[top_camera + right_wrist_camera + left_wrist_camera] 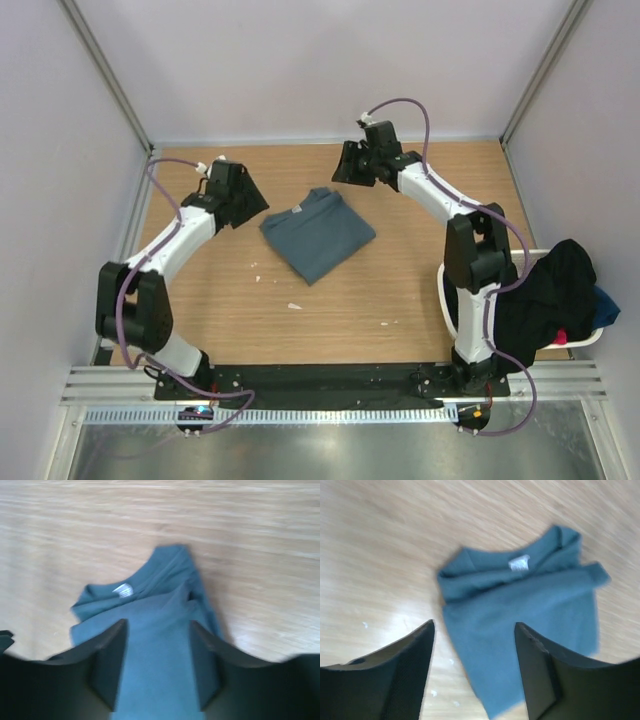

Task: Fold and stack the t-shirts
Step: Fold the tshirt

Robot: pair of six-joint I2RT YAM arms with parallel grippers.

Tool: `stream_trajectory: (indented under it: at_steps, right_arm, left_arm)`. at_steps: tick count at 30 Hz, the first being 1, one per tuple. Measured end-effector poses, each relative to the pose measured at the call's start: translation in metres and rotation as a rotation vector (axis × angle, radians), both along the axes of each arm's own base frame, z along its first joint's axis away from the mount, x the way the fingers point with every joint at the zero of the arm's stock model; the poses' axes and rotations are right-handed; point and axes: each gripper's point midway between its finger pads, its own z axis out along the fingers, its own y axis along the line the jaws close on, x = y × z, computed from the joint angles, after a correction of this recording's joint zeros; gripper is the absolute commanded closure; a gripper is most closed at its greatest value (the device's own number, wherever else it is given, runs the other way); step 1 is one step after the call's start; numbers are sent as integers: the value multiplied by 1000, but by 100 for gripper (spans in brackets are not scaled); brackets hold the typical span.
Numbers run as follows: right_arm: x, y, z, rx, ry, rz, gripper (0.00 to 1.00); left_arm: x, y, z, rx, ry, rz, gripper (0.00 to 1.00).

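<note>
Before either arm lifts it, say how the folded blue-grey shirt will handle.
The blue-grey t-shirt is soft, layered cloth: pinched at one edge it would likely droop and unfold. Pushed, it would probably bunch on the wooden table, not slide.

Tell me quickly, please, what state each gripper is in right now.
Left gripper: open, holding nothing, clear of the blue-grey t-shirt.
Right gripper: open, holding nothing.
</note>
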Motion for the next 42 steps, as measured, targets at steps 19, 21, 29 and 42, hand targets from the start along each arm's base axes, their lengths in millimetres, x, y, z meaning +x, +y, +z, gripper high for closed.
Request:
stream_trajectory:
  at_steps: [19, 21, 29, 42]
  right_arm:
    - [-3, 30, -96, 42, 123, 47, 85]
    - [8, 32, -97, 37, 102, 36, 86]
    - [32, 28, -97, 20, 25, -3, 88]
    - [-18, -1, -113, 33, 35, -74, 90]
  left_arm:
    - [-28, -54, -93, -159, 145, -46, 99]
    - [-21, -52, -101, -152, 157, -38, 99]
    - [9, -46, -107, -141, 126, -4, 100]
    - [59, -29, -101, -72, 69, -27, 100]
